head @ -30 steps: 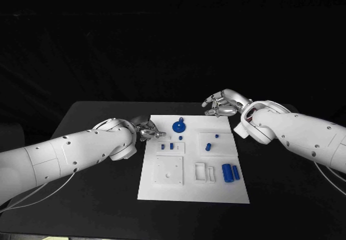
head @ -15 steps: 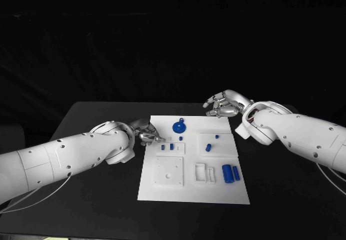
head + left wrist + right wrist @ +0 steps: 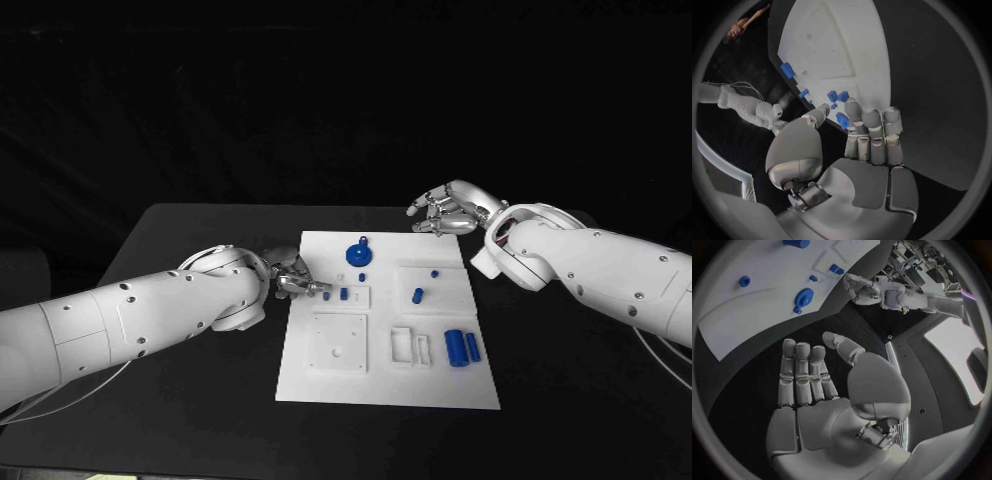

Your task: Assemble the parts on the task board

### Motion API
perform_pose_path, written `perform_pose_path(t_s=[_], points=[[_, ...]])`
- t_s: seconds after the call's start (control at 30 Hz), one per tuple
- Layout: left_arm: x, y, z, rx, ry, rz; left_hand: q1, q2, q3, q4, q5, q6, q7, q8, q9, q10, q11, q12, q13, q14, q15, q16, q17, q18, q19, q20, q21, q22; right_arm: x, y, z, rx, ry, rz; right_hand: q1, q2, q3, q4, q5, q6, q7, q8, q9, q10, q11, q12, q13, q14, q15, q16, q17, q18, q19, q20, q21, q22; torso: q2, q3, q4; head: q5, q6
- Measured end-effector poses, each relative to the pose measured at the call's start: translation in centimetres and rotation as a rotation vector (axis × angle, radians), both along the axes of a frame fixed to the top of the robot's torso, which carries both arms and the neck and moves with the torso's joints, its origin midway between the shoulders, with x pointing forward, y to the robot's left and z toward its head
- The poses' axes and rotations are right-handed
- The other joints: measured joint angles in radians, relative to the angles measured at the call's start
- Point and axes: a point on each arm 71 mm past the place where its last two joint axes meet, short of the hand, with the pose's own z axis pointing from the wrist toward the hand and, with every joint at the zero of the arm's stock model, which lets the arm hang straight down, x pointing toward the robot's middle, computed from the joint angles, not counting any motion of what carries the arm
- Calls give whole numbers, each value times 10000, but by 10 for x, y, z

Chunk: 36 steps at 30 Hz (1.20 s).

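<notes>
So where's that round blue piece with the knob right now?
In the head view the round blue piece sits at the far end of the white board, near its middle, between the left hand and right hand, untouched.

The task board point(image 3: 378, 370) is white, and the small parts point(image 3: 460, 345) on it are blue. The table point(image 3: 202, 420) is black. Both hands point(image 3: 450, 213) are shiny silver.

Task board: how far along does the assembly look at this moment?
Early. On the task board, the blue parts look mostly loose: two cylinders lie side by side and a round piece sits near the far edge. The left hand reaches a small blue part, grip unclear. The right hand hovers open, off the board.
</notes>
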Motion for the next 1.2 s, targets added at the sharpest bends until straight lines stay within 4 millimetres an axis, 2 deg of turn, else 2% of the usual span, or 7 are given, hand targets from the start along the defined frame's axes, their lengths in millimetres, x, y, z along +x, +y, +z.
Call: perform_pose_path(t_s=[0.27,0.5,0.7,0.87,1.07,1.2], points=[[2,-6,-4,402,143,-114,5,5,-59,240,0,1,0,0,26,-1,1,3,35,15,8,38,12,1,0,0,44,46,0,1,0,3,3,10,0,0,0,0,0,1,0,0,0,0,0,0,0,0,0,0,0,0,0,0,0,-1,3,-2,-4,-7,-30],[1,-8,-8,496,211,-168,496,487,-315,168,1,1,-2,0,52,-1,1,3,81,16,10,38,22,0,-1,0,83,97,0,1,0,4,6,12,0,0,0,0,39,1,-1,0,0,0,0,0,0,0,0,0,0,0,0,0,0,-1,5,-6,-10,-14,-44],[3,-11,-8,533,229,-195,759,722,-625,83,1,15,-17,0,54,32,-32,3,113,21,16,44,21,1,-1,0,83,115,0,1,0,5,7,13,0,0,0,0,39,1,-1,-1,-7,0,0,0,0,0,0,0,0,0,0,0,0,4,9,-1,-7,-34,-58],[4,-13,-8,553,234,-217,1131,1015,-960,-79,1,14,-18,0,53,32,-32,3,144,30,27,76,21,1,-1,0,82,126,0,1,0,8,8,25,0,0,0,0,39,2,-2,-1,-8,0,0,0,-8,0,0,0,0,0,0,0,0,8,8,5,-6,-36,-79],[3,-15,-9,542,235,-250,1285,1169,-1189,-126,1,83,-66,0,53,68,-69,3,174,31,28,75,21,1,-1,0,82,136,0,1,0,11,9,32,0,0,0,0,39,2,-2,-1,-7,0,0,0,-8,0,0,0,0,0,0,0,0,6,7,4,-6,-44,-81],[3,-16,-9,527,237,-282,1329,1149,-1313,-135,1,173,-65,0,52,137,-65,3,200,114,-22,146,33,1,-1,0,82,154,0,2,0,11,9,33,0,0,0,0,39,2,-2,-1,-7,0,0,0,-8,0,0,0,0,-1,0,0,0,6,3,4,-7,-51,-88]])
